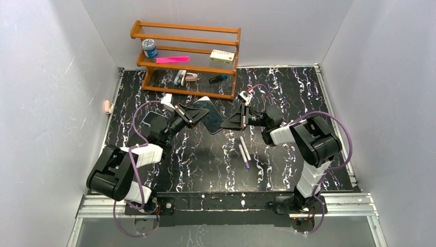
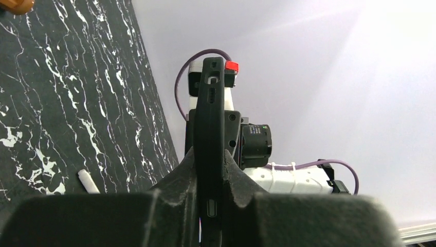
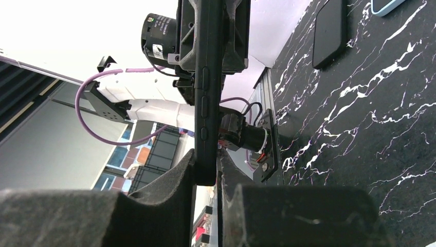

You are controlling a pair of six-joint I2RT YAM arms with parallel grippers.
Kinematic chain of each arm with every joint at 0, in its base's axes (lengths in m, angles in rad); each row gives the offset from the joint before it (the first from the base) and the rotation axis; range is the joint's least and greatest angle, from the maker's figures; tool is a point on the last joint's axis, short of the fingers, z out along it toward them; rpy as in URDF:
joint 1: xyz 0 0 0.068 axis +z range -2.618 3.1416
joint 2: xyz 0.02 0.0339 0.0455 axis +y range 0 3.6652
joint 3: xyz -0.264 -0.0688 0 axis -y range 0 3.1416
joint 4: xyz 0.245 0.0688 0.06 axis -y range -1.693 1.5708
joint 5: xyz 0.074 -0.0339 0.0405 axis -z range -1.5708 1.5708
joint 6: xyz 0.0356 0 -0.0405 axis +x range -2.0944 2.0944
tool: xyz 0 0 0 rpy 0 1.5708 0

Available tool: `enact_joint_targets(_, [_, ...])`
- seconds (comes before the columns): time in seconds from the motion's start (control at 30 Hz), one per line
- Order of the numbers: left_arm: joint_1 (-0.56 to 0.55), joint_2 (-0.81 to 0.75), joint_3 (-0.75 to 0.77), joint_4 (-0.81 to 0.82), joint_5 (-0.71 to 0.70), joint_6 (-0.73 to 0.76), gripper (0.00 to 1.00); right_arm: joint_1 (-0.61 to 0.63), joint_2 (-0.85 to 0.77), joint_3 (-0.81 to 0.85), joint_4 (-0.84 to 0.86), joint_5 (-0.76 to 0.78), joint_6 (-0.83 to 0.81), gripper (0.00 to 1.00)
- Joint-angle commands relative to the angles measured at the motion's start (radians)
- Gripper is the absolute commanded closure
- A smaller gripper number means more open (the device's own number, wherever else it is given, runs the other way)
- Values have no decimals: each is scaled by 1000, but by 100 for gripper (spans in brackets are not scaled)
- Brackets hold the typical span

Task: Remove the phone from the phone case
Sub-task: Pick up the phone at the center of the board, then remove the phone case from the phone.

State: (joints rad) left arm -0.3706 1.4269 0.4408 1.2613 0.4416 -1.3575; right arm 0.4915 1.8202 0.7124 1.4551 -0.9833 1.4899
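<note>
1. While hoisted clear of the table (image 1: pixel 205 164), gripped at both ends — phone case (image 2: pixel 210 128), phone (image 1: pixel 208 110) inside.
2. Clenched on its 9 o'clock edge: left gripper (image 1: pixel 194 114), fully tight.
3. Pinched at 4 o'clock — right gripper (image 1: pixel 228 123), gripping too.

Left arm (image 1: pixel 123 172), right arm (image 1: pixel 313 149): bulky black joint housings, white link shells. Purple cable (image 2: pixel 313 163) loops along each arm. Left claw (image 1: pixel 198 112), right claw (image 1: pixel 226 125): matte black, wedge-shaped fingers (image 2: pixel 177 180). White wrist block with red tab (image 2: pixel 232 66).
</note>
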Motion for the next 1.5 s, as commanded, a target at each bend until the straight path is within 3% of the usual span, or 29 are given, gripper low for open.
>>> enact_joint_targets(0.0, [-7, -15, 2, 80, 2, -15, 100, 7, -50, 42, 256, 2, -30, 93])
enact_joint_targets(0.1, [-7, -33, -7, 84, -26, -25, 100, 11, -79, 21, 189, 20, -91, 80])
enact_joint_targets(0.23, [-8, -72, -39, 84, -123, -56, 100, 29, -123, -2, 95, 66, -181, 53])
enact_joint_targets(0.37, [-12, -95, -68, 84, -214, -101, 100, 66, -147, -18, 42, 114, -252, 40])
enact_joint_targets(0.6, [-80, -147, -99, 83, -378, -116, 100, 141, -168, -15, -45, 181, -384, 41])
enact_joint_targets(0.93, [-161, -182, -162, 85, -585, -135, 100, 182, -175, -24, -28, 207, -428, 43])
enact_joint_targets(1.2, [-165, -213, -180, 85, -628, -118, 100, 184, -172, -37, -10, 208, -420, 43])
enact_joint_targets(1.47, [-166, -207, -194, 84, -636, -120, 100, 185, -165, -46, 11, 227, -423, 52])
